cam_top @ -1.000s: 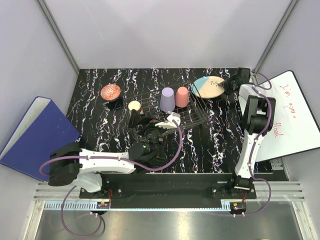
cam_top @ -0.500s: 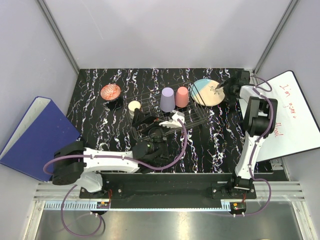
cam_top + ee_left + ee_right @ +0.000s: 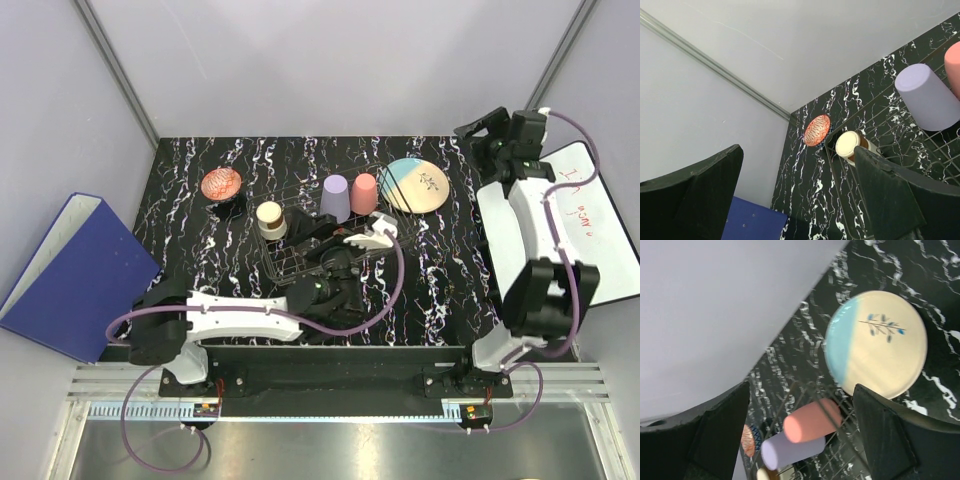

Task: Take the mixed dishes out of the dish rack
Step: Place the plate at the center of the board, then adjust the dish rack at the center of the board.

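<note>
Round light-blue-and-cream plate [image 3: 417, 185] lies flat on black marbled tabletop [image 3: 200, 250], just right of dark wire dish rack [image 3: 398, 232]; mottled red-orange bowl [image 3: 221, 183] out at left; lavender cup [image 3: 334, 198] and salmon-pink cup [image 3: 363, 192] in rack; whitish cup [image 3: 269, 217] at rack's left edge, in or out unclear. Left pincer [image 3: 797, 148] wide, empty, over rack; right pincer [image 3: 801, 386] wide, empty, raised. Likely step: fetching a cup; next calls for left reach toward salmon-pink cup.

White-and-black jointed left arm [image 3: 235, 318] at lower left, matching right arm [image 3: 530, 215] along the right edge.
Glossy white links, bulky black joint housings, purple cables [image 3: 403, 268] looped alongside; matte black wedge-shaped fingers [image 3: 890, 200] in wrist views' lower corners.
</note>
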Controlling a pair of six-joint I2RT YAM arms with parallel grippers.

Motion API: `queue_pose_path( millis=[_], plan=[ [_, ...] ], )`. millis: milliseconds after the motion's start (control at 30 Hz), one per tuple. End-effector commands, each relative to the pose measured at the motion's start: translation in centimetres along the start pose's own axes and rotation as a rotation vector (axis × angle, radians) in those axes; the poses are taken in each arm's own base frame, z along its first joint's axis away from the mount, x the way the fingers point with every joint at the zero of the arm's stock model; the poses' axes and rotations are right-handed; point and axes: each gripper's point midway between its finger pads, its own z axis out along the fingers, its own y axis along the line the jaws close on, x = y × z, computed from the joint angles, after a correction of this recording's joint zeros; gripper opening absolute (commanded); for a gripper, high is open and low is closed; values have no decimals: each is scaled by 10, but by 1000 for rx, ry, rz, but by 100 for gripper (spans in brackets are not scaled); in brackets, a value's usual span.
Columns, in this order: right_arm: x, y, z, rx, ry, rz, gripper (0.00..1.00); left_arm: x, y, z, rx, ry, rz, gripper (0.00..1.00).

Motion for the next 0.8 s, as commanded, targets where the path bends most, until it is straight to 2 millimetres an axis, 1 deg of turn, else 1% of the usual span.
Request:
queue_pose_path(
  millis=[0,33,67,100,133,167,200,233,267,300,333,367,400,433,467,500,533,567,600,633,667,700,733,767],
  plan=[
    [9,51,-53,-145,-34,-46,89,-13,-4,-2,-15,27,-309,99],
    [11,64,-70,-181,-53,-79,89,-25,-4,-1,-18,17,-318,99],
    [18,69,-77,-197,-50,-98,89,-34,-8,1,-20,-3,-302,99],
    [27,77,-85,-221,-39,-115,89,-39,-25,2,-18,-13,-250,99],
    [37,90,-102,-269,-29,-142,89,-49,-28,3,-17,-23,-253,99],
    [46,90,-105,-280,-18,-155,89,-56,-36,6,-15,-42,-231,99],
    [50,91,-112,-294,-15,-166,89,-59,-56,10,1,-46,-169,99],
    [55,100,-127,-343,-8,-188,88,-68,-62,13,14,-62,-157,99],
    [59,99,-131,-371,-6,-204,88,-71,-72,15,33,-66,-122,99],
    [60,100,-138,-391,-10,-222,88,-68,-86,17,74,-60,-86,99],
    [58,102,-153,-420,-34,-270,88,-88,-90,16,154,-117,-120,99],
    [57,104,-160,-436,-50,-301,88,-100,-103,10,286,-149,-142,99],
    [54,105,-167,-447,-70,-327,88,-70,-119,7,464,-39,-138,99],
    [51,106,-179,-459,-100,-355,88,-94,-127,-2,684,-54,-256,99],
    [51,108,-184,-471,-105,-366,88,-90,-117,-1,746,-24,-306,99],
    [52,110,-189,-485,-111,-376,88,-85,-110,15,741,14,-381,99],
    [54,112,-196,-503,-113,-392,88,-79,-109,20,749,34,-408,99],
    [61,114,-199,-518,-97,-402,88,-77,-99,27,746,41,-435,99],
    [64,114,-200,-522,-89,-407,87,-65,-92,47,721,85,-466,99],
    [70,109,-201,-517,-75,-414,87,-60,-88,55,727,106,-490,99],
    [75,106,-201,-516,-61,-421,86,-50,-82,65,720,143,-504,99],
    [79,103,-202,-512,-52,-426,86,-34,-68,90,664,203,-568,99],
    [84,93,-202,-495,-50,-444,85,-23,-66,99,661,240,-594,99],
    [87,89,-202,-486,-52,-459,85,-10,-60,108,639,278,-620,99]
  ],
)
